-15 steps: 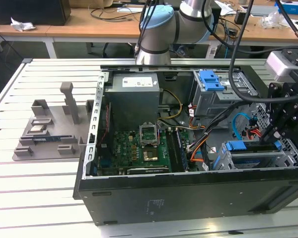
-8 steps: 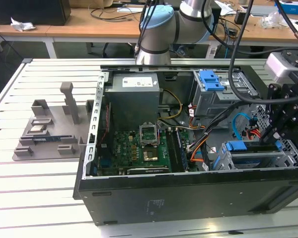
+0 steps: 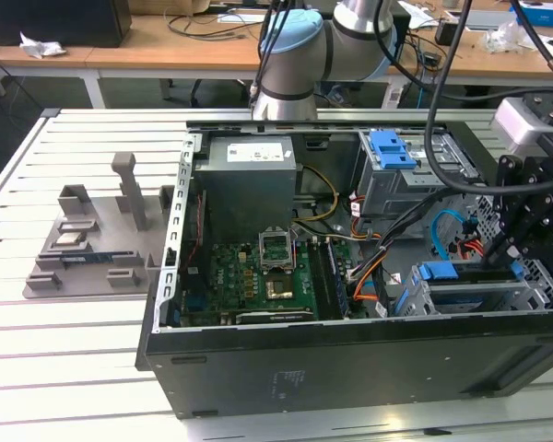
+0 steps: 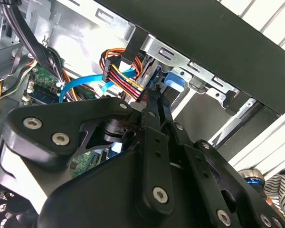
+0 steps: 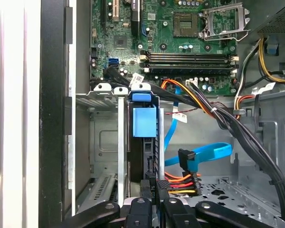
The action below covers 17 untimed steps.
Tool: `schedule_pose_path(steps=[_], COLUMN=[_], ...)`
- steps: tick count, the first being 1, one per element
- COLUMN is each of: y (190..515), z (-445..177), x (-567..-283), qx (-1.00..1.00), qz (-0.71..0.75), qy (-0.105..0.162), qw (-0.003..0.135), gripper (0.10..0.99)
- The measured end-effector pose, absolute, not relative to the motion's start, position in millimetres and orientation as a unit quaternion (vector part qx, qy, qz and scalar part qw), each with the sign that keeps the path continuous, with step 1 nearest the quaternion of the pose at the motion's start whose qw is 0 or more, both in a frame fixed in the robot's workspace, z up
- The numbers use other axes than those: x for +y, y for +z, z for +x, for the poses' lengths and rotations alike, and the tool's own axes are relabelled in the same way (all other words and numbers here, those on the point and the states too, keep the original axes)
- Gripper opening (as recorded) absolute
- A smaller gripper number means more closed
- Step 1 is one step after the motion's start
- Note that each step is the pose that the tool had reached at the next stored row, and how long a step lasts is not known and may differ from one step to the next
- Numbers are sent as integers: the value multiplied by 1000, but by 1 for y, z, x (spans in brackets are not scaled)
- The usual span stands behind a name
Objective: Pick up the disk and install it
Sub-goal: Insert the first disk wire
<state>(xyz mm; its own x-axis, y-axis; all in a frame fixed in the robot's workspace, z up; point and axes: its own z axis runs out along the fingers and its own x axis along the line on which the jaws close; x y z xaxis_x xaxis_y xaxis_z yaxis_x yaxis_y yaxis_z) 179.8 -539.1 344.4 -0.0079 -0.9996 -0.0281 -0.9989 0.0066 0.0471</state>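
The disk [image 5: 143,142] is seen in the first wrist view standing on its edge inside the drive cage [image 5: 107,137] of the computer case [image 3: 350,359], a little left of the centre of the frame, with its blue plastic frame at its upper end. In the exterior view the same disk [image 3: 461,293] is found in the lower right of the frame, in the cage next to the front wall of the case.

The end effector [image 5: 152,192] is placed at the bottom edge of the first wrist view, directly at the lower end of the disk. Its fingers [image 4: 154,109] are drawn close together around the cable connector at the end of the disk, so it is grasping the connector.

Orange, red and black cables [image 5: 180,183] and a blue cable [image 5: 199,154] are lying just beside the disk. The motherboard [image 3: 249,281] is seen in the centre of the exterior view. The case is resting on a white slatted table [image 3: 64,350].
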Motion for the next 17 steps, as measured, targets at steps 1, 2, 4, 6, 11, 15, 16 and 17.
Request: schedule_pose_path(steps=[1, 2, 4, 6, 11, 15, 16, 17], y=[345, 345, 345, 345, 344, 342, 341, 340], z=[180, 180, 181, 181, 181, 181, 181, 181], x=[-539, -539, -539, -540, -542, -542, -542, -542], qx=[-709, -709, -709, -709, -709, -708, -708, -708], qz=[704, 705, 705, 705, 705, 705, 705, 705], qy=[-28, -30, -31, -31, -32, -33, -33, -32], qw=[6, 4, 2, 2, 1, 1, 1, 1], gripper=[165, 165, 165, 165, 165, 165, 165, 165])
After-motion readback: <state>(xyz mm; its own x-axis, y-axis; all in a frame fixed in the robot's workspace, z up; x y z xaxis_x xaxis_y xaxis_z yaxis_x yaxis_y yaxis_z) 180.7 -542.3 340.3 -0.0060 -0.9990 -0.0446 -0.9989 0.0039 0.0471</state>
